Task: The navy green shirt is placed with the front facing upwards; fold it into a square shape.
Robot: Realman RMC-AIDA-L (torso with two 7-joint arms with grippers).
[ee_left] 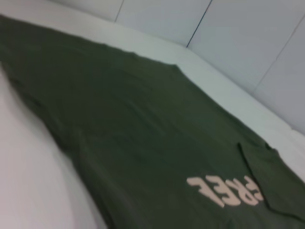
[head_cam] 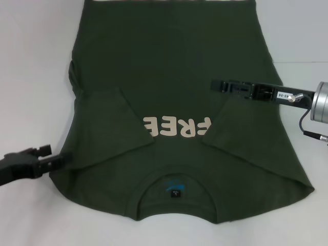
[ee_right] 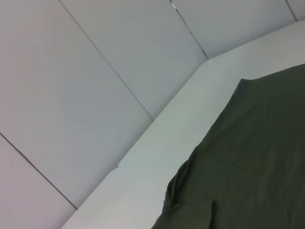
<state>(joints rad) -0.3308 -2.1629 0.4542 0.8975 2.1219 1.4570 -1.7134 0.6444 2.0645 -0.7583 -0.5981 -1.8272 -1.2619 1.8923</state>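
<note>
Now the navy green shirt (head_cam: 174,102) lies flat on the white bench (head_cam: 31,61), front up, its collar toward the near edge and its hem running off toward the far edge. Both sleeves are already turned inward over the chest, so the cream lettering (head_cam: 177,127) shows only in part between the two flaps. The body is unfolded along its length, so the square looks to be some way off.

The left gripper (head_cam: 59,156) is at the left side of the shirt, right at the edge of the folded sleeve near the shoulder. Its fingers are apart. The right gripper (head_cam: 220,85) hangs above the cloth on the right side, over the body just beyond the folded right sleeve. Its fingers cannot be read as apart or closed, and it does not appear to hold any cloth.

The shirt's long axis runs from the near edge of the bench to the far edge. The likely next fold brings one end over the other along that axis. The left gripper is nearer the collar end and the right one nearer the hem, one on each side, so the shoulder is probably the closest hold for the left arm.
</note>
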